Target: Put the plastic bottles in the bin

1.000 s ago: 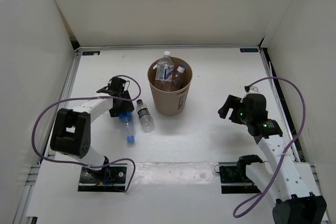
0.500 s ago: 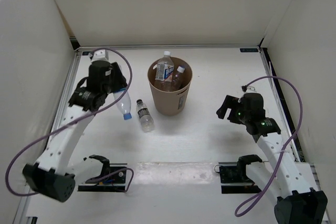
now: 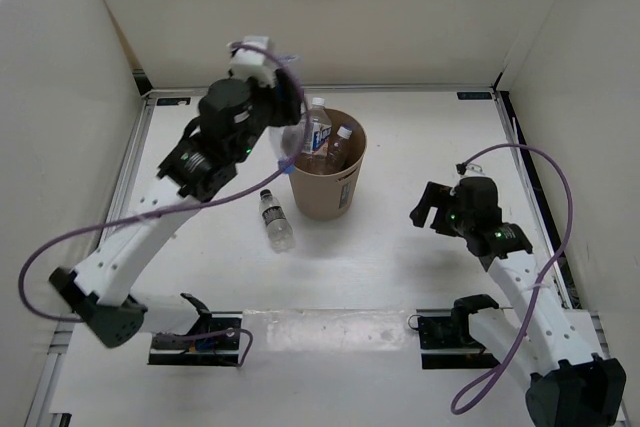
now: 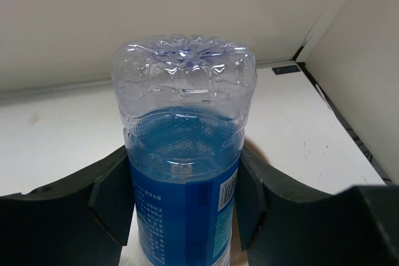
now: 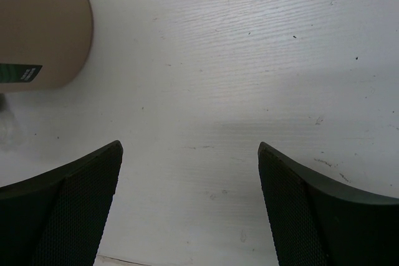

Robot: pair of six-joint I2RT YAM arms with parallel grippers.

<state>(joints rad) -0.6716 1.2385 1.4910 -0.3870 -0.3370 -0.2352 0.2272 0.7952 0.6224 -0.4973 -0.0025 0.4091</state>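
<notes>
- Left wrist view: the blue-tinted bottle [image 4: 184, 123] is being clasped around its labelled body by the left gripper [image 4: 182, 207]. The jaws are being pressed against both of its sides, and its ribbed base is being turned toward the camera.
- On the top external view this bottle is being held in the air, tilted with its blue cap downward. The cap is being shown just beside the left rim of the bin [image 3: 325, 202].
- Two white-capped bottles [image 3: 315, 132] are being held inside the bin, leaning side by side with their necks up.
- A dark-capped bottle [image 3: 276, 220] is being seen lying on its side on the table [image 3: 420, 137]. It is near the foot of the bin on the left, apart from it.
- The bin is being shown upright toward the middle of the table. On the right wrist view its tan wall and a small green label [image 5: 22, 73] are being shown in the upper left corner.
- The right gripper [image 5: 190, 210] is being held with its jaws spread wide and nothing between them, over bare table well to the right of the bin.
- White walls [image 3: 300, 7] are being seen enclosing the table at the back and both sides.
</notes>
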